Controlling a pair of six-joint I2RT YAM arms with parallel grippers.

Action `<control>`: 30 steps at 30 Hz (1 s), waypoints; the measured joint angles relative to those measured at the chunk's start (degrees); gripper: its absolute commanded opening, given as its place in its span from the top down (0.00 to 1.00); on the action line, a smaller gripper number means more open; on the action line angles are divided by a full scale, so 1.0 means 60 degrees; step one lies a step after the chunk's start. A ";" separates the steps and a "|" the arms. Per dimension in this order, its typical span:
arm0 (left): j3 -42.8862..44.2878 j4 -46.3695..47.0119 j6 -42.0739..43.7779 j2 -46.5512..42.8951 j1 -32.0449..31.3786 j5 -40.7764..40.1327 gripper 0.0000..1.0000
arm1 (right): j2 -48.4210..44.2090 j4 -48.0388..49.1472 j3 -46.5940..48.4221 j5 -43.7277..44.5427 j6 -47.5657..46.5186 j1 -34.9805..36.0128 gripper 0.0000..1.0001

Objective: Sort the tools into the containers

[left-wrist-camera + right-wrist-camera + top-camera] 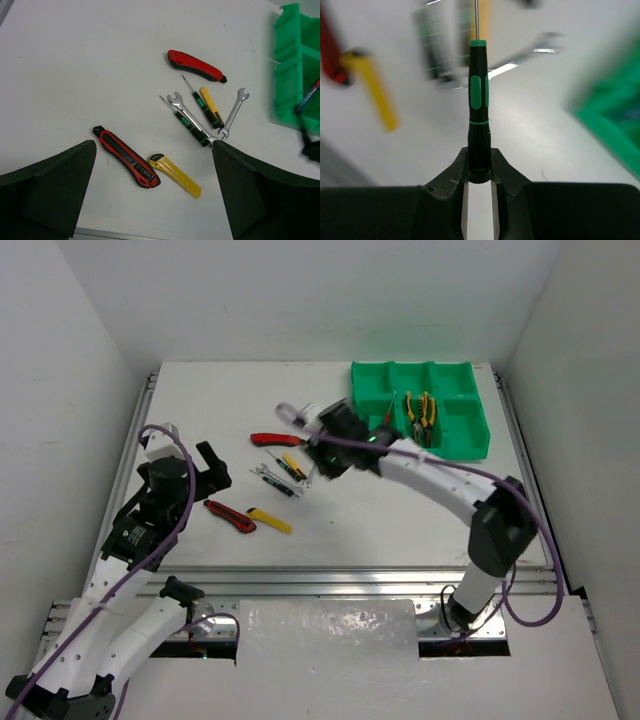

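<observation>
My right gripper (pixel 480 155) is shut on the butt end of a black screwdriver with green bands (pixel 479 95), held above the table with its shaft pointing away. In the top view this gripper (pixel 328 453) hovers over the heap of tools, left of the green containers (pixel 465 445). My left gripper (pixel 154 145) is open above a red-and-black utility knife (pixel 125 162) and a yellow utility knife (pixel 175 175). Farther off lie a red knife (pixel 195 66), two silver wrenches (pixel 235 112) and thin screwdrivers (pixel 200 102).
Yellow-handled pliers (pixel 420 408) and a thin screwdriver (pixel 385 412) lie in compartments of the containers' front row. The tray's near left corner (pixel 287 65) shows at the right of the left wrist view. White walls enclose the table, and an aluminium rail (pixel 350 580) runs along its near edge.
</observation>
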 measured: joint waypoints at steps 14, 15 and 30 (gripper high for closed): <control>-0.0018 0.0153 0.0146 0.0044 0.0000 0.0441 0.00 | 0.1650 -0.0313 0.0834 0.2769 0.0550 -0.7584 0.91; -0.0025 0.0175 0.0160 0.0076 0.0000 0.0499 0.00 | 0.1851 -0.0364 0.1053 0.2794 0.0554 -0.7661 0.91; -0.0106 0.0244 0.0364 0.0379 0.0000 0.1031 0.00 | 0.3257 -0.0787 0.2244 0.2499 0.0696 -0.8542 0.37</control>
